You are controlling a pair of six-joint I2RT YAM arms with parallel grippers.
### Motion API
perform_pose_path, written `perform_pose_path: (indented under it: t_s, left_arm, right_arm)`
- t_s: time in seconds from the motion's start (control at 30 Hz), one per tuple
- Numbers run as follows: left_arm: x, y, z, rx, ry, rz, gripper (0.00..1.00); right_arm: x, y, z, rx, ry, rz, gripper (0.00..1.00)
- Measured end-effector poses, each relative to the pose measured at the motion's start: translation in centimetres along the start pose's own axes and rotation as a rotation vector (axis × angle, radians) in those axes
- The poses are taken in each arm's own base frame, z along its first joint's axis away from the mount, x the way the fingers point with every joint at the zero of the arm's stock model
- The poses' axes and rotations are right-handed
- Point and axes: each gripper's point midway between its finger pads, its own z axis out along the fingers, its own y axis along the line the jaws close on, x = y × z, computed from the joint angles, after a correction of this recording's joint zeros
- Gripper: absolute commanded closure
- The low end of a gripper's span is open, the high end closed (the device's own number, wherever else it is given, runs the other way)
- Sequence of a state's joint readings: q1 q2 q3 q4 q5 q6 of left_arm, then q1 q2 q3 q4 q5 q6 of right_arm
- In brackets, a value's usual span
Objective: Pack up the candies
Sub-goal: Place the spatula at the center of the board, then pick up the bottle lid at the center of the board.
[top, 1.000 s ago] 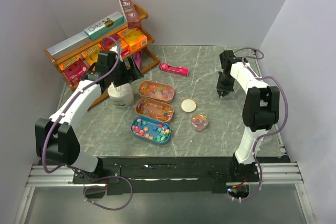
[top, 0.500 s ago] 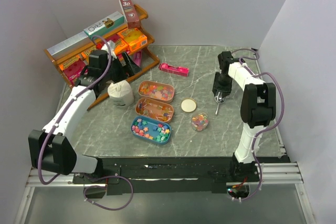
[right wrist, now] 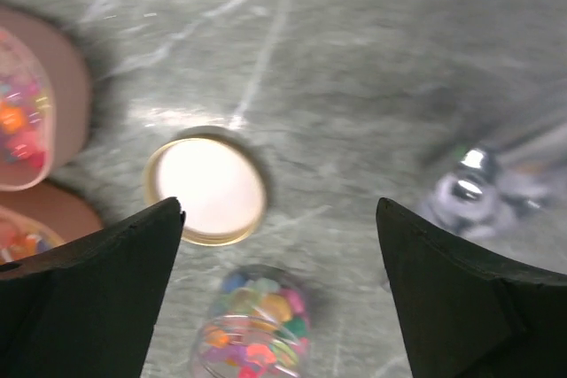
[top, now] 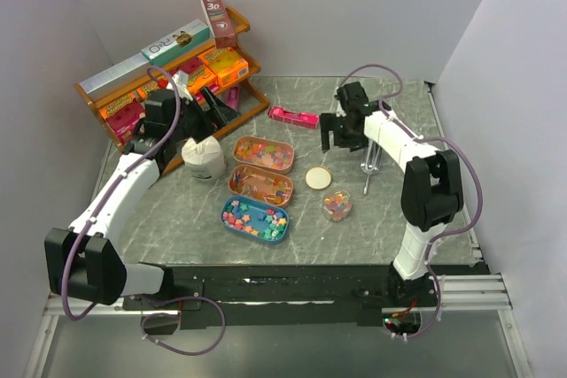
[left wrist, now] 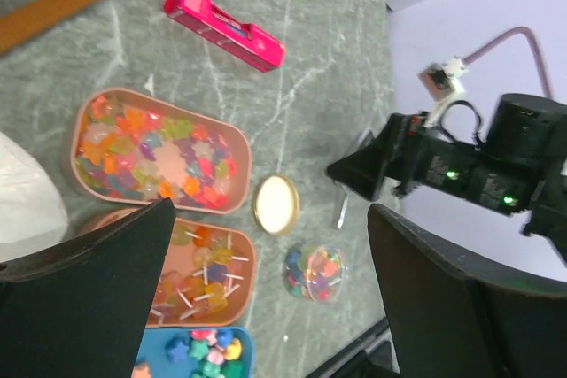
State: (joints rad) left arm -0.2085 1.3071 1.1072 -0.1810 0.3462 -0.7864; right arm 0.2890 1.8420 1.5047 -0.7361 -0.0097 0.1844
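Candies: the candies (right wrist: 257,329) that matter here fill a small clear jar (top: 337,205), standing open a little right of the middle of the table (top: 399,112), toward the near edge. More lie loose in the pink tray (left wrist: 71,152), the lollipop tray (top: 232,181) and the blue tray (top: 224,217), stacked in a row from mid-table toward the near edge.

Lid: a round pale lid (right wrist: 208,188) lies flat on the table just beside the jar, on its far side, apart from it.

Right hand: the right hand (top: 332,135) hovers above the middle of the table, fingers spread wide with nothing between them. Its wrist view looks straight down on the lid and the jar.

Left hand: the left hand (left wrist: 272,210) is raised near the shelf (top: 115,95) at the far-left corner, also spread wide and carrying nothing.

Metal tool: a shiny metal tool (top: 368,165) lies on the table toward the right edge, free of both hands (scoop or tongs, I cannot tell).

Step in hand: judging by the well-filled jar and the tool lying free, filling looks finished and closing the jar looks like the step at hand.

Next move: probably lowering the right hand onto the lid, gripping it by the rim, and carrying it the short way over the jar. The lid is thin and flat, so the fingers would need to come down almost to the table, and the light jar may slide when pressed.
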Motion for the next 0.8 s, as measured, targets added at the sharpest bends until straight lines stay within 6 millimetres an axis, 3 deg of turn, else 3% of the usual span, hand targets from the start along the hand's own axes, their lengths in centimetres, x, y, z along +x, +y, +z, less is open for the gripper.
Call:
perform_pose_path:
  t_s: [0.17, 0.5, 0.8]
  left_arm:
    - [0.3, -1.4, 0.2, 0.08, 0.057, -0.007, 0.04]
    - [2.0, -1.6, 1.8, 0.087, 0.137, -0.012, 0.04]
    - [6.0, -3.0, 5.1, 0.072, 0.259, 0.016, 0.02]
  right_arm:
    - [1.4, 2.3, 0.7, -0.087, 0.028, -0.025, 0.47]
    - [3.2, 3.1, 2.8, -0.131, 0.112, 0.0, 0.57]
    - [6.0, 2.4, 5.5, -0.09, 0.233, 0.027, 0.64]
